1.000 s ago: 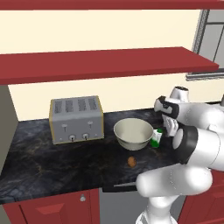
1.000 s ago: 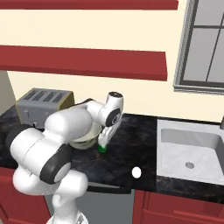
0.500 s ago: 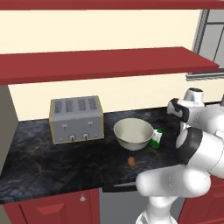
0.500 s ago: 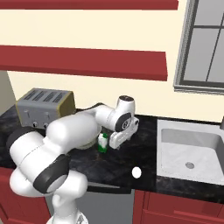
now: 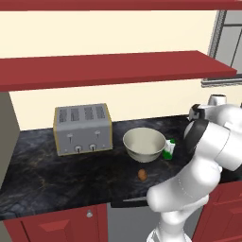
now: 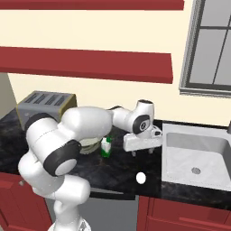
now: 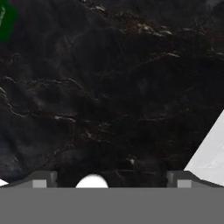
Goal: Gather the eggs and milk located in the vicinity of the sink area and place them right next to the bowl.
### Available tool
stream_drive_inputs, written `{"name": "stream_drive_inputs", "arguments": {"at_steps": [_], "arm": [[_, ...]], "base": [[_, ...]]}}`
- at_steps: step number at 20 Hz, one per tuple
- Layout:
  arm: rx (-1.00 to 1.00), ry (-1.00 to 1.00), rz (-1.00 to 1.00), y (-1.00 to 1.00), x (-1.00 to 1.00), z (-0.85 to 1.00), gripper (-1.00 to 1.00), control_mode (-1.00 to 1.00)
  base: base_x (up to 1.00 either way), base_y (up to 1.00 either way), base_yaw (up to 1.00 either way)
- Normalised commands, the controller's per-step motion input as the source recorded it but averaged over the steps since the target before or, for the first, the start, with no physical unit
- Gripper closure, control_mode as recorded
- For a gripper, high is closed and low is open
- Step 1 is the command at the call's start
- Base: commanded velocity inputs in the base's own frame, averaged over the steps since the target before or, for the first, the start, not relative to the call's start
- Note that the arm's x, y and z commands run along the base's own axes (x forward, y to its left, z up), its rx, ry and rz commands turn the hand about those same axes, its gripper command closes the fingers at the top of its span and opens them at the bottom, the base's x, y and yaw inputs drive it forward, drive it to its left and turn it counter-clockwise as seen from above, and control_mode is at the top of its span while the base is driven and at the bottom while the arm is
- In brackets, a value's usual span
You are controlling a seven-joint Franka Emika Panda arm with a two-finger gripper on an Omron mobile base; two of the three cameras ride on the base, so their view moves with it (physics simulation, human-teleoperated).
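The milk [image 6: 106, 147] stands just beside the bowl [image 5: 144, 144] — that step looks done. The tool [image 6: 141, 153], released and empty, hovers over the counter [image 6: 117, 167]; next — fetch any egg remaining by the sink [image 6: 198, 155].

Black marbled surface [image 5: 56, 175] with faint brown veins. Off-white bowl [image 5: 144, 144]; white milk carton [image 6: 106, 147] with green marks; brown egg [image 5: 142, 174]; white egg [image 6: 141, 177]. Silver-grey toaster [image 5: 82, 128]. Pale grey sink [image 6: 198, 155]. Dark red shelf [image 5: 113, 68] and cabinets [image 5: 56, 224].
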Motion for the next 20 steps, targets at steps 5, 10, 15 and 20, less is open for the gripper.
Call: {"name": "stream_drive_inputs", "arguments": {"at_steps": [5,10,15,20], "arm": [[0.0,0.0,-0.14,-0.12,-0.31,0.0,-1.0,-1.0],[0.0,0.01,-0.26,0.0,-0.27,-0.08,-1.0,-1.0],[0.0,0.01,-0.16,0.0,-0.35,-0.12,-1.0,-1.0],[0.0,0.08,-0.14,0.0,-0.37,-0.2,-1.0,-1.0]], "base": [[0.0,0.0,0.0],[0.0,0.0,0.0],[0.0,0.0,0.0],[0.0,0.0,0.0]]}}
